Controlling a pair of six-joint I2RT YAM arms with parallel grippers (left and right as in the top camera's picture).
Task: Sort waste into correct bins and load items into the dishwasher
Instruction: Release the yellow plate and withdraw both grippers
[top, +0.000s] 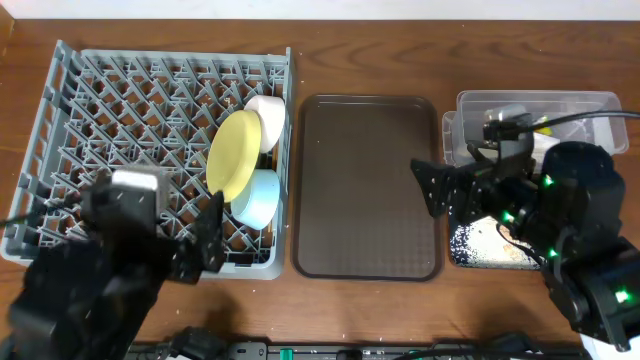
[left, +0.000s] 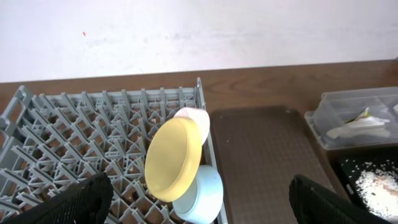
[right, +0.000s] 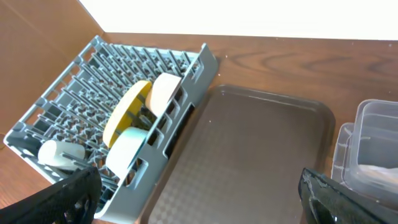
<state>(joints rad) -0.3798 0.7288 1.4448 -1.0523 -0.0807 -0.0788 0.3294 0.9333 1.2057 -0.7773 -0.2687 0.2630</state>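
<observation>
left hand (top: 205, 245) released, yellow plate (top: 236, 153) racked just ahead | right hand (top: 437, 190) released, black tray (top: 480, 248) just behind

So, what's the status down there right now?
Left claw, right claw open, empty. Yellow plate, white bowl, blue bowl in grey rack. Nothing in the way.

You are looking at one grey dish rack (top: 100, 100), which is carrying one yellow plate (top: 235, 153) and two bowls: a white bowl (top: 270, 115) and a light blue bowl (top: 258, 197). One brown tray (top: 365, 190), one clear tub (top: 600, 97) and one black tray (top: 462, 240) are sitting on the table (top: 300, 310). One napkin (left: 354, 129) and one wrapper (left: 364, 116) are lying in the tub.
</observation>
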